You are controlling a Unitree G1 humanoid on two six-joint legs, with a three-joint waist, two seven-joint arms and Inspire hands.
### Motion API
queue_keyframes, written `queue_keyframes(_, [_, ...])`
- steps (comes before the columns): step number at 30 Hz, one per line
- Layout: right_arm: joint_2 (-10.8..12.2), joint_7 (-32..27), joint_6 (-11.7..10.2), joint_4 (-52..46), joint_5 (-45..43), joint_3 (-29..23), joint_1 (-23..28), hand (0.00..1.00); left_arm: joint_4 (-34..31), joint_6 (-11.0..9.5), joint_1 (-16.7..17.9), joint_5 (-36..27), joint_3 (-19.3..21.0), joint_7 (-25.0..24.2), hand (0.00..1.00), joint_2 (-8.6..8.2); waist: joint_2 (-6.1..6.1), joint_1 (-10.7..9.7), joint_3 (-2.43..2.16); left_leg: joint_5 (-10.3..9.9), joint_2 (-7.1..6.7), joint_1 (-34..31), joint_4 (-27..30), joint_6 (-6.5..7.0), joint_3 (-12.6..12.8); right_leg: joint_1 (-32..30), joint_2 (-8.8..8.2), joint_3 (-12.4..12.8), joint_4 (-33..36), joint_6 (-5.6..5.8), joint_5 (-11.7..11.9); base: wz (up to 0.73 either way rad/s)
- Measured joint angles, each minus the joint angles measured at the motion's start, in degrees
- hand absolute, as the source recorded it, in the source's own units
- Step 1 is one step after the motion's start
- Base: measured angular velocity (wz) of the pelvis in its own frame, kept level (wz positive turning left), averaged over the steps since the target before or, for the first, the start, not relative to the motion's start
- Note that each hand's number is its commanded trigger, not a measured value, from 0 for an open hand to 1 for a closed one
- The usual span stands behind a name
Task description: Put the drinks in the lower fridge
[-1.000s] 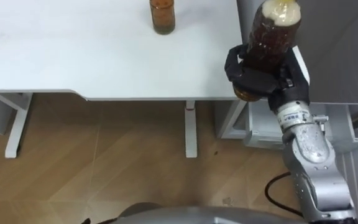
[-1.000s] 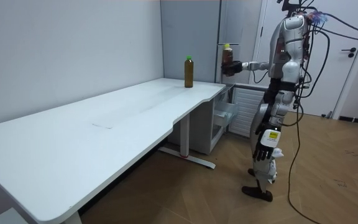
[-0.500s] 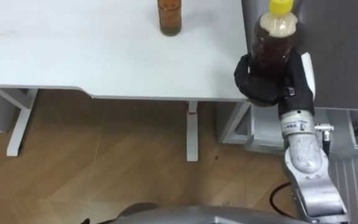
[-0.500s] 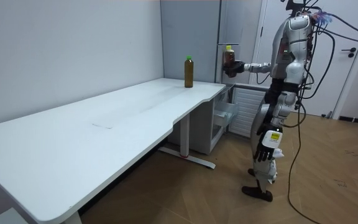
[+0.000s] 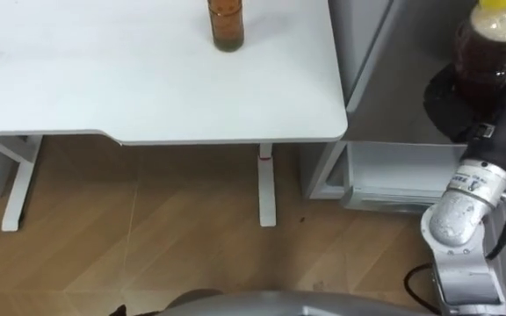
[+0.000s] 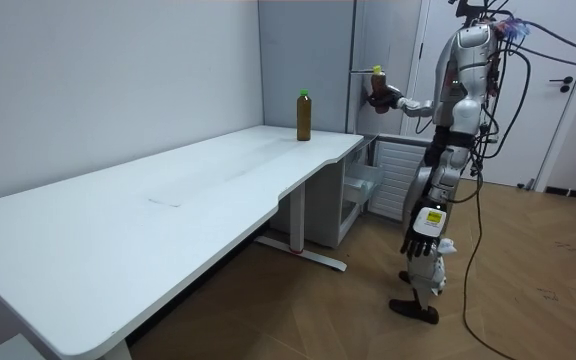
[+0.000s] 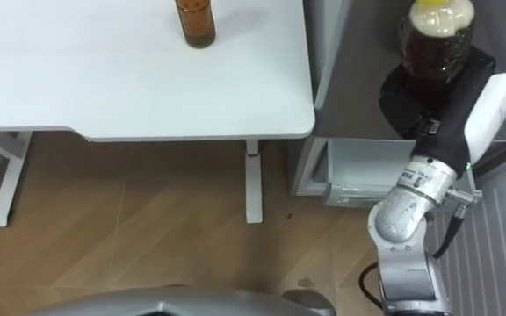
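My right hand [image 5: 466,104] is shut on a brown drink bottle [image 5: 490,51] with a yellow cap and holds it upright, right of the white table's [image 5: 148,88] corner and in front of the grey fridge [image 6: 383,60]. In the right eye view the same bottle [image 7: 436,39] rises above the dark fingers of my right hand [image 7: 429,96]. A second brown bottle [image 5: 225,22], green-capped in the room view, stands on the table near its far right end. My left hand [image 6: 418,238] hangs at my side with relaxed fingers.
A pale drawer [image 5: 393,175] stands pulled out at the fridge's foot, just right of the table leg [image 5: 266,189]. Wooden floor [image 5: 148,246] lies under the table. I stand at the table's end, beside the fridge. A white door [image 6: 558,90] is behind me.
My right hand has carried the yellow-capped bottle to the right, off the table's corner to the fridge front, and a little higher. The green-capped bottle has stayed put.
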Motion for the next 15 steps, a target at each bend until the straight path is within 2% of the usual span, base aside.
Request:
queue_keyframes(4, [0.0,-2.68,-0.45,0.0,0.21,-0.18,-0.02,1.0,0.03,0.0,-0.13,-0.05,-0.21,-0.11,0.0,0.19,0.02,-0.01,-0.01,0.0,-0.02,-0.11,-0.09,0.01,0.01,-0.24,-0.04,0.06,0.07,0.02,-0.01,0.0])
queue_keyframes(7, [0.0,-5.08,-1.92,0.01,2.54,-0.46,-0.03,1.0,0.01,-0.03,-0.29,-0.26,-2.43,0.22,0.0,0.47,0.05,-0.15,-0.03,0.0,-0.07,-0.22,-0.22,0.01,0.12,-0.41,0.03,0.2,0.05,0.02,-0.01,0.0])
queue_keyframes(9, [-0.01,-5.79,-2.08,0.01,3.92,-0.47,-0.03,1.0,0.02,-0.06,-0.42,-0.24,-3.44,0.44,0.0,0.71,0.1,-0.25,-0.03,-0.01,-0.07,-0.22,-0.34,-0.01,0.19,-0.49,0.1,0.29,0.03,0.02,-0.02,-0.02])
queue_keyframes(15, [-0.25,-5.79,-3.18,2.21,17.86,-0.53,-0.28,1.0,-0.23,-0.22,-0.43,-0.16,-4.0,1.68,0.0,0.71,0.31,-0.23,0.03,0.0,0.02,0.15,-1.06,-0.02,1.34,-0.58,0.21,1.26,-0.23,0.02,-0.02,-0.09])
